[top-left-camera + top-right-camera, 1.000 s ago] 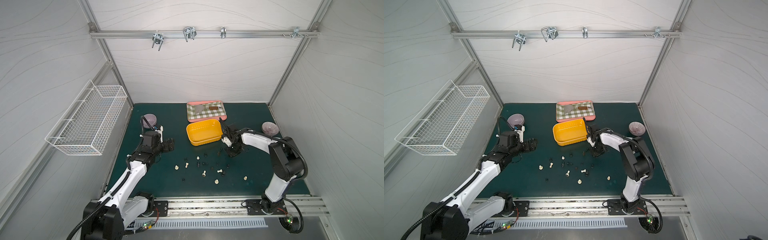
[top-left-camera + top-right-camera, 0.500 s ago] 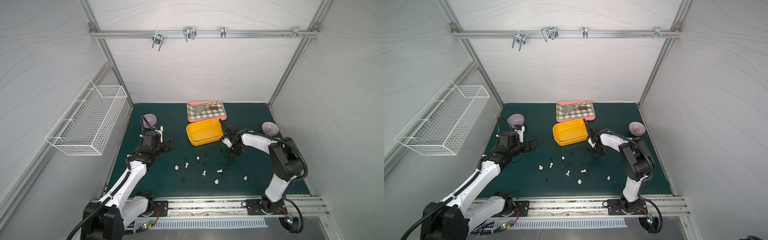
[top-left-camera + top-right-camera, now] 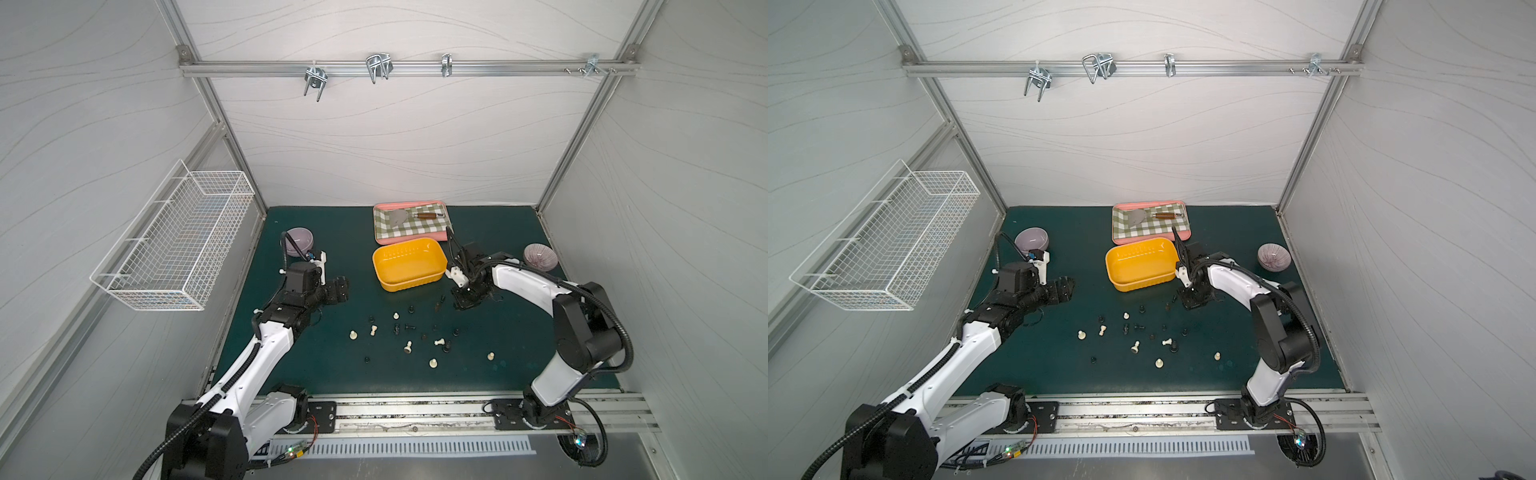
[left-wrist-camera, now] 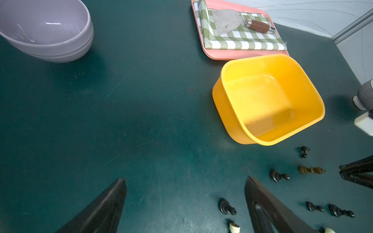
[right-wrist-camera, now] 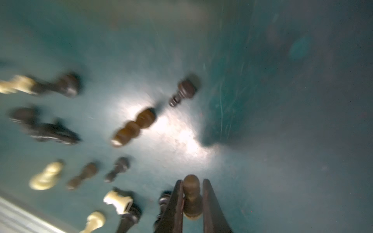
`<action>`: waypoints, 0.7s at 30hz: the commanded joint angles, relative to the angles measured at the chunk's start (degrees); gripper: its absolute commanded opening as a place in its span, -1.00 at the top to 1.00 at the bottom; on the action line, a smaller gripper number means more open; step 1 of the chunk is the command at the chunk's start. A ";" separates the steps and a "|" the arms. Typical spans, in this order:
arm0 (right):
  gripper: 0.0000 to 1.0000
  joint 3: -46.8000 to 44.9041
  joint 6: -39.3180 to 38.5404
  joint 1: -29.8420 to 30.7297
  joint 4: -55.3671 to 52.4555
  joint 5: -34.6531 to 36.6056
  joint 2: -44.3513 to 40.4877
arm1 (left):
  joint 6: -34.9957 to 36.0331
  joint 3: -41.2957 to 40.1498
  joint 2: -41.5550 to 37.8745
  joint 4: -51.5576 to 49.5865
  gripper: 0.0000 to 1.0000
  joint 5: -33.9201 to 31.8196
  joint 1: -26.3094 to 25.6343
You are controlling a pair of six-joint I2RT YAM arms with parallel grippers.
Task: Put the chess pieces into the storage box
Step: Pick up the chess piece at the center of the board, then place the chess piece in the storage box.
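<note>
Right gripper (image 5: 192, 182) sits low over the green mat (image 3: 519, 332), just beside the near right corner of the storage box (image 3: 409, 286). Wrist view: jaws pressed together on a dark brown pawn (image 5: 191, 194), round head poking out past the tips. View is blurred, so I cannot tell whether the pawn is clear of the mat.

Left gripper (image 4: 185, 178): jaws wide apart, nothing between them, over bare mat to the left of the box and well apart from it.

Chess pieces (image 3: 409, 347): cream and dark ones scattered on the mat in front of the box, between the two arms; some upright, some lying down.

The box is yellow-orange and stands just in front of the pink tray (image 3: 379, 240), which carries a checked cloth (image 3: 419, 226) and a scraper (image 3: 400, 216).

A lilac bowl (image 3: 300, 240) sits behind the left arm, a striped bowl (image 3: 539, 257) at far right.
</note>
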 commanded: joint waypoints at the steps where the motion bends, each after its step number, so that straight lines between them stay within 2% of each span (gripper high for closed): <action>1: 0.70 5.11 0.21 -0.99 -1.25 -5.01 -2.12 | -0.72 -0.17 -1.19 3.01 -0.85 0.61 -0.09; 12: 0.73 23.47 0.01 -1.21 -0.37 -7.00 9.19 | -0.72 -0.39 -1.85 2.68 -0.85 0.90 -0.09; 21: 0.74 30.43 0.90 -0.28 0.66 -3.57 17.77 | -0.80 -0.76 -2.78 3.01 -0.86 1.42 -0.09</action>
